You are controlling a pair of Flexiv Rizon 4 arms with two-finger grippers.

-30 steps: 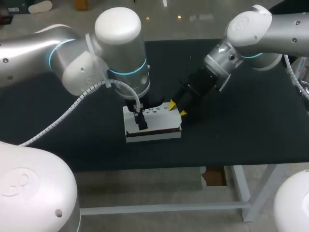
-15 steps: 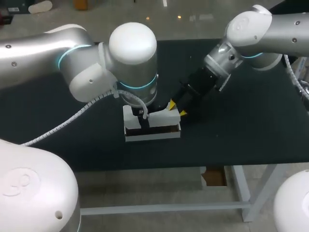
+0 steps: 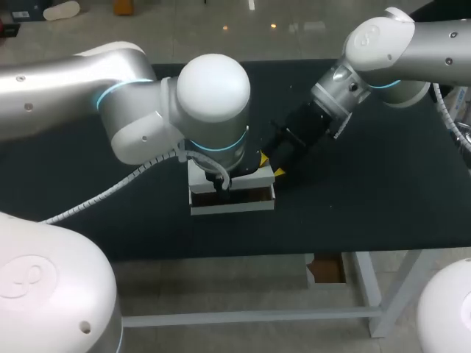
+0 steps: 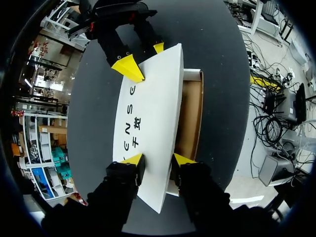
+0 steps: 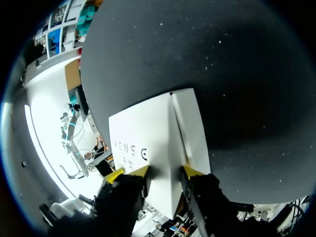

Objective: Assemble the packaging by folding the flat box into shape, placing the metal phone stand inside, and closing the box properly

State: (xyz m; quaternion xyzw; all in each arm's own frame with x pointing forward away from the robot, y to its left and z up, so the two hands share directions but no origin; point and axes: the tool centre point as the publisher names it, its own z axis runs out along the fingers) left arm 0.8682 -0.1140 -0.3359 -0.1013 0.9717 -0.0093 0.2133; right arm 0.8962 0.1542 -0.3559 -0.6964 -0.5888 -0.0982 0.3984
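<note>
Soft overhead light; table [image 3: 390, 206] dark (matte), white box lid [image 4: 148, 123] bright w/ faint shadow beside it.

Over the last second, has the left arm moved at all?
Yes. Judged against the box, the left arm has swung rightward, toward the right gripper, and now hides more of the box.

There is one white cardboard box [image 3: 234, 198] with one lid [image 4: 148, 123], and one dark tabletop [image 3: 353, 213] beneath it. I count two end effectors at the box: my left end effector [image 4: 154, 160] and my right end effector [image 5: 163, 173].
</note>
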